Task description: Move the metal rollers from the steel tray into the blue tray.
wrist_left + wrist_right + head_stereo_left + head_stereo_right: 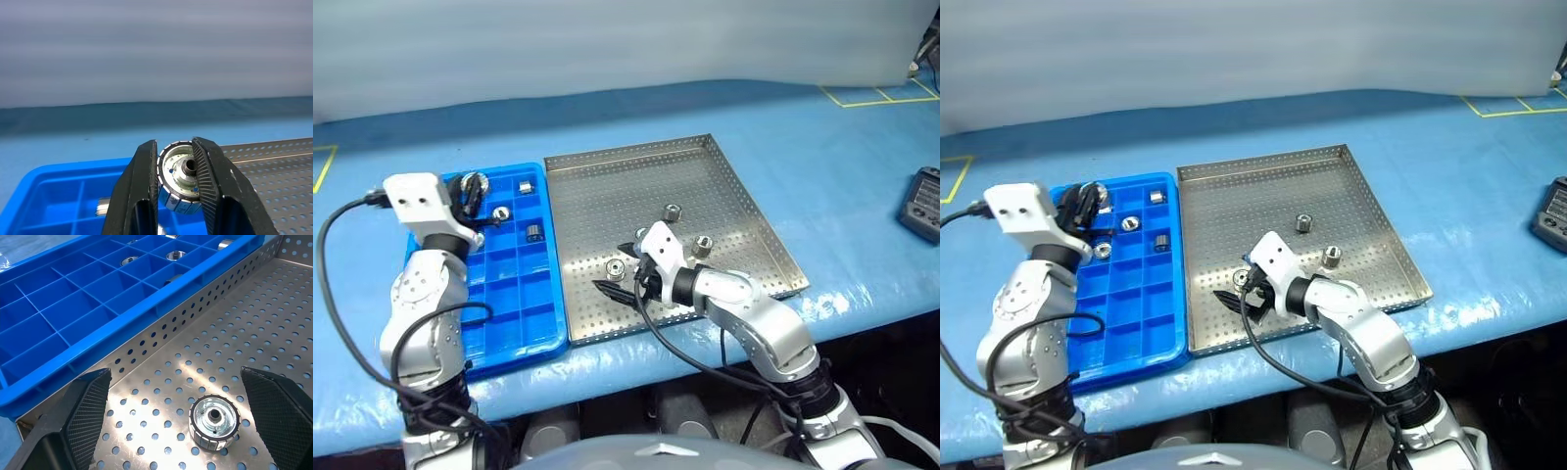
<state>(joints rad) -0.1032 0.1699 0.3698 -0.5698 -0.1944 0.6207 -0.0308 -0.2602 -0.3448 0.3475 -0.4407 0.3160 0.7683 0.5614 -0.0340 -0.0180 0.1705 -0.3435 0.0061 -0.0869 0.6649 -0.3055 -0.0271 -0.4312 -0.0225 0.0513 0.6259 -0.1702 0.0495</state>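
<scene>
At least four rollers (pixel 500 212) sit in the blue tray (pixel 533 328); the left gripper (pixel 179 182) pinches another over it, while the right gripper (pixel 176 418) gapes empty around one of several left in the steel tray (pixel 744 211).

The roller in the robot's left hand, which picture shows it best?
The left wrist view: the roller sits close up, pinched between the left hand's two black fingers. Both eye views show it as a small shiny thing over the blue tray's far corner.
</scene>
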